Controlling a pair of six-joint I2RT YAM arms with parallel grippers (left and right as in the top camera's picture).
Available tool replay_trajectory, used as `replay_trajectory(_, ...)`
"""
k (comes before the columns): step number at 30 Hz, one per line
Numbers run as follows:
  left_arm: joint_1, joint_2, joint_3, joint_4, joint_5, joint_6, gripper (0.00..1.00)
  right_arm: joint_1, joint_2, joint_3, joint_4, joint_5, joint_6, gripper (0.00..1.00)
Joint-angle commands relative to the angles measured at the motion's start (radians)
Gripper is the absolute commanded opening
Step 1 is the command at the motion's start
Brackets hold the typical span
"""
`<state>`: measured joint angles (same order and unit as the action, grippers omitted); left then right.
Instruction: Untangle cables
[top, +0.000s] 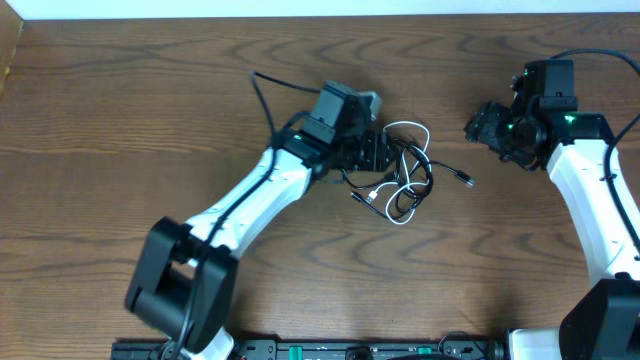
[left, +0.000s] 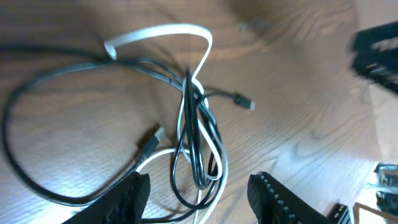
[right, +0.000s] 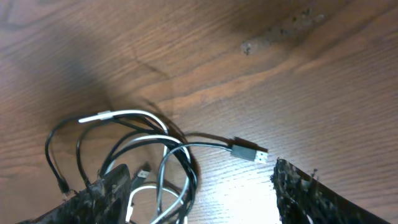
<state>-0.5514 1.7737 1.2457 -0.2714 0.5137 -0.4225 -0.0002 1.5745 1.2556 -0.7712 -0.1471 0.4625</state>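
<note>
The cables lie in a small tangle at the middle of the wooden table, one white and the rest black, with a black plug end trailing to the right. My left gripper is at the tangle's left side. In the left wrist view it stands open, its fingers on either side of the low loops of the cables, not pinching them. My right gripper hovers to the right of the tangle. It is open and empty, beside the cables and a black plug.
A thicker black lead loops off the left arm behind its wrist. The table's far edge runs along the top. Part of the right arm shows blurred at the right of the left wrist view.
</note>
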Motion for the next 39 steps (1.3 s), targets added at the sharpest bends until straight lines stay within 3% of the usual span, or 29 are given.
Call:
replay_trajectory(1,-0.02,0.074,0.015,0.009,-0.009,-0.002,0.52,-0.007,-0.026,0.006,-0.007,-0.024,-0.051,0.69)
replay_trajectory(12,-0.09,0.146,0.015,0.069,-0.011,-0.002,0.52,-0.007,-0.026,0.006,-0.023,-0.024,-0.053,0.68)
replay_trajectory(18,-0.109,0.19,0.015,0.074,-0.119,-0.002,0.5,-0.007,-0.026,0.006,-0.037,-0.024,-0.053,0.67)
replay_trajectory(22,-0.108,0.241,0.015,0.075,-0.161,-0.002,0.36,-0.007,-0.026,0.006,-0.046,-0.024,-0.061,0.67)
replay_trajectory(25,-0.108,0.251,0.015,0.076,-0.19,-0.001,0.08,-0.005,-0.026,0.006,-0.053,-0.024,-0.061,0.66)
replay_trajectory(27,-0.104,0.241,0.015,0.087,-0.193,0.002,0.08,0.0,-0.026,0.006,-0.054,-0.029,-0.077,0.66)
replay_trajectory(33,-0.058,0.09,0.017,0.143,-0.047,-0.053,0.07,0.018,-0.026,0.006,-0.044,-0.129,-0.178,0.66)
replay_trajectory(39,0.016,-0.11,0.017,0.157,0.113,-0.087,0.07,0.029,-0.026,0.006,0.029,-0.411,-0.304,0.66)
